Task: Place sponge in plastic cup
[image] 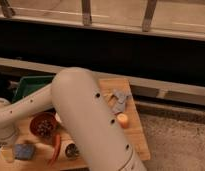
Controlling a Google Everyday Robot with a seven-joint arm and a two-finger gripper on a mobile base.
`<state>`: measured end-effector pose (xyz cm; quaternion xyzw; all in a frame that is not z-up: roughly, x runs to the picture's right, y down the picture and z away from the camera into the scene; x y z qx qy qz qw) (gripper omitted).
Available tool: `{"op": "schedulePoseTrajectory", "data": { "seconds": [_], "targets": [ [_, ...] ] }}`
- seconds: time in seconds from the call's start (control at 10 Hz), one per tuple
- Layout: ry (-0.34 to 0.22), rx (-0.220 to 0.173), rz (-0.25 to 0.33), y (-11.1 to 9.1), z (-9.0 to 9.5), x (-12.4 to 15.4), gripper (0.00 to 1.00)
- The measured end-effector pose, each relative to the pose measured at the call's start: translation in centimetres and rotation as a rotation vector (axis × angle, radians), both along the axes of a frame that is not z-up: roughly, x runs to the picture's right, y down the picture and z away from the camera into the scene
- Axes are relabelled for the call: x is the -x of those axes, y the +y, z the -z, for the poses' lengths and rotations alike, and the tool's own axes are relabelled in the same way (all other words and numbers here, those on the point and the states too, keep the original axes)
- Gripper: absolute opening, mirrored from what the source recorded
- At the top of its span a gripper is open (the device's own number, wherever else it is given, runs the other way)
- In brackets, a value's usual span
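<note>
- Blue sponge: lies flat at the near left corner of the wooden table, just in front of the red bowl. Nothing touches it.
- Partly in view: the gripper, at the lower left end of the arm, which crosses the middle of the scene. Its jaws stand wide apart, and since the sponge lies free they hold nothing of the task.
- Not made out: the plastic cup, which may stand behind the arm.
- Step in hand, as judged: the approach to the sponge, before any grasp.
- Next move, as judged: bring the spread jaws down across the sponge and close on it. Then lift it clear of the bowl and of the orange-red stick-shaped thing beside it, and carry it to the cup.
- Count: one sponge, one red bowl, one metal cup, one grey-blue cloth, one green tray, one small orange object, one orange-red stick-shaped thing.
</note>
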<state>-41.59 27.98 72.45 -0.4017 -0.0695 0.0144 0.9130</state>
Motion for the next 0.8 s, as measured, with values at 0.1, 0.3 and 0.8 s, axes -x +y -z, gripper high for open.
{"op": "schedulePoseTrajectory", "data": {
  "seconds": [0.1,0.3,0.8],
  "targets": [
    [0.005,-0.001,-0.018,0.5,-0.7,-0.1,0.76],
    [0.008,-0.006,-0.053,0.9,-1.4,-0.2,0.76],
    [0.012,-0.017,-0.083,1.4,-1.6,0.0,0.47]
  ]
}}
